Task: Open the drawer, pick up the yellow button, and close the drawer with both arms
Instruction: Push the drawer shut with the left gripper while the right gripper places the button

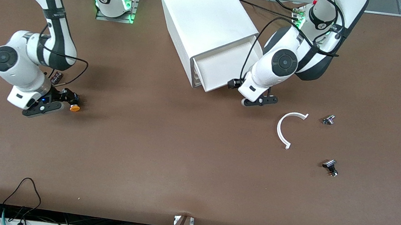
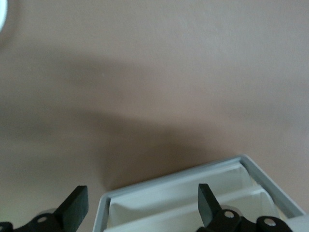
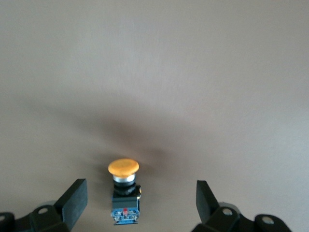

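Note:
The button (image 1: pixel 74 108), with an orange cap and a black body, lies on its side on the brown table toward the right arm's end. My right gripper (image 1: pixel 66 103) is well above it and open. In the right wrist view the button (image 3: pixel 124 186) lies between the spread fingers (image 3: pixel 75 195), untouched. The drawer (image 1: pixel 223 68) stands partly out of the white cabinet (image 1: pixel 206 20). My left gripper (image 1: pixel 260 101) is open at the drawer's front corner. In the left wrist view the drawer's rim (image 2: pixel 104 203) shows between the open fingers (image 2: pixel 77 203).
A white curved C-shaped piece (image 1: pixel 288 127) lies on the table near the left gripper. Two small black-and-silver parts (image 1: pixel 328 119) (image 1: pixel 330 167) lie toward the left arm's end. Cables run along the table's edge nearest the front camera.

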You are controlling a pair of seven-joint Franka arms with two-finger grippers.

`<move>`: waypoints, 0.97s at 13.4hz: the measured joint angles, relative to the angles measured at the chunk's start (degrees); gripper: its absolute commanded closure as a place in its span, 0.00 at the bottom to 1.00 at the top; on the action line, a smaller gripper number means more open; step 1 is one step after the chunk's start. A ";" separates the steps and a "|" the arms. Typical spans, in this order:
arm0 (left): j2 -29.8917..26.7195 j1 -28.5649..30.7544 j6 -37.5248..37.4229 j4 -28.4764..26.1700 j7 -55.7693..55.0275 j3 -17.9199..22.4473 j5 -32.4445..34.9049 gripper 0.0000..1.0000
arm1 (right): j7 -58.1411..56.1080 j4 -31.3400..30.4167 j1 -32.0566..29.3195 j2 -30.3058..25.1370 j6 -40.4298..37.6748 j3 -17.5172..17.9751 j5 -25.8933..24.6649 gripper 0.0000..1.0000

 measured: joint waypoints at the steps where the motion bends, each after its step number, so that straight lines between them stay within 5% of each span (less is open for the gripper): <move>1: -0.10 -0.01 -1.07 0.00 -0.16 -0.90 -0.18 0.00 | 0.00 2.80 0.00 -0.24 -2.84 0.04 2.90 0.00; 6: -0.63 -0.02 -5.35 -0.15 -0.38 -2.67 -2.32 0.00 | 4.68 7.02 -0.17 -0.40 -9.37 0.43 9.84 0.00; 13: -0.73 -0.01 -6.60 -1.23 -1.37 -5.21 -3.10 0.00 | 19.84 18.55 -1.94 -0.72 -26.55 2.75 9.87 0.00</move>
